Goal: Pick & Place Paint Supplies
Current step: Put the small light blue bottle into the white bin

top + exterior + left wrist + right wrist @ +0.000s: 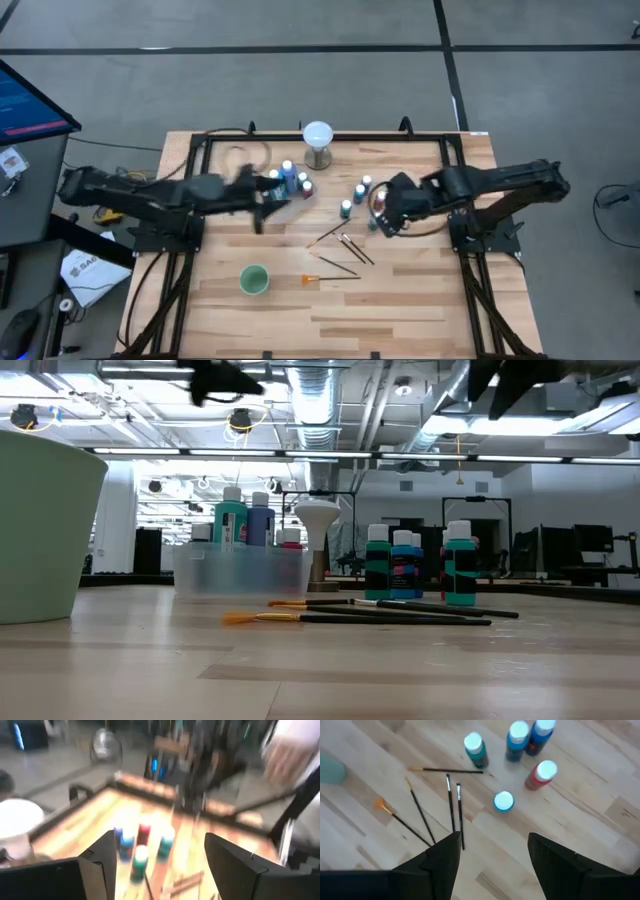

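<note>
Mid-sort, I judge: left pincer [262, 203] spread and empty beside the bin [241, 572] already holding bottles; right pincer [492, 851] spread above five loose bottles [504, 801] right of the bin; next, descend on one.

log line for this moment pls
left gripper: open, above clear bin | right gripper: open, above loose bottles | loose bottles: on table | cup: untouched

Bottles [292, 180] in bin [278, 200] left; brushes [340, 250] centre; cup [254, 280] front-left.
</note>
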Motion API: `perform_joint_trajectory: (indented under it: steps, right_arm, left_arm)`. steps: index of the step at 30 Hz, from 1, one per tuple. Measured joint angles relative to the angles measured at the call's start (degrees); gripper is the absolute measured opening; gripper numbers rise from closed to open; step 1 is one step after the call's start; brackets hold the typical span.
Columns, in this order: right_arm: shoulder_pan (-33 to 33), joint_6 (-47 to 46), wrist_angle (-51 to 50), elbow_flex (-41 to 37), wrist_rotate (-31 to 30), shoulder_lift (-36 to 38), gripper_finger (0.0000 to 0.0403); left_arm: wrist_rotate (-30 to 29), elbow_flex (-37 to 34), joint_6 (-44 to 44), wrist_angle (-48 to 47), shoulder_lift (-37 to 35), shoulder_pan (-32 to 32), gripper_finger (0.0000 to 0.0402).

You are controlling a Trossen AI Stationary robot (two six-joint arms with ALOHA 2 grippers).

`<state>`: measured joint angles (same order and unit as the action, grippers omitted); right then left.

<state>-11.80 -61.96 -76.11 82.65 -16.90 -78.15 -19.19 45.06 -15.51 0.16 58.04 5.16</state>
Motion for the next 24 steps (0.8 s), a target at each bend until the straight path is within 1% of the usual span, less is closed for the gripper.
perform_joint_trajectory:
  steps: [2,4,8,10,15,20,24]
  right_arm:
    - [-1.41,-2.10,-0.22,-0.66,-2.19,1.63,0.0225]
    - [-2.56,-3.08,-0.23,-0.70,-4.19,2.59,0.0225]
    - [-4.09,-3.47,-0.09,-0.72,-5.77,3.66,0.0225]
    - [-4.75,-3.71,-0.09,-0.75,-5.91,3.91,0.0225]
    - [-6.24,-4.15,-0.10,-0.74,-6.06,3.96,0.0225]
    - [-6.99,-5.31,0.00,-0.74,-6.03,3.93,0.0225]
    - [-7.71,-5.64,-0.07,-0.74,-6.03,3.94,0.0225]
  left_arm:
    - [2.55,6.04,-0.01,-4.42,6.78,-1.24,0.0217]
    - [4.85,10.99,0.08,-6.79,13.07,-2.57,0.0217]
    - [10.14,18.20,2.99,-6.68,22.66,-4.67,0.0217]
    - [11.30,20.82,5.04,-6.27,26.49,-5.43,0.0217]
    - [14.05,24.12,7.57,-5.72,33.60,-7.24,0.0217]
    - [15.75,24.21,10.26,-0.63,38.75,-8.12,0.0217]
    - [16.31,24.21,10.99,1.17,42.17,-8.62,0.0216]
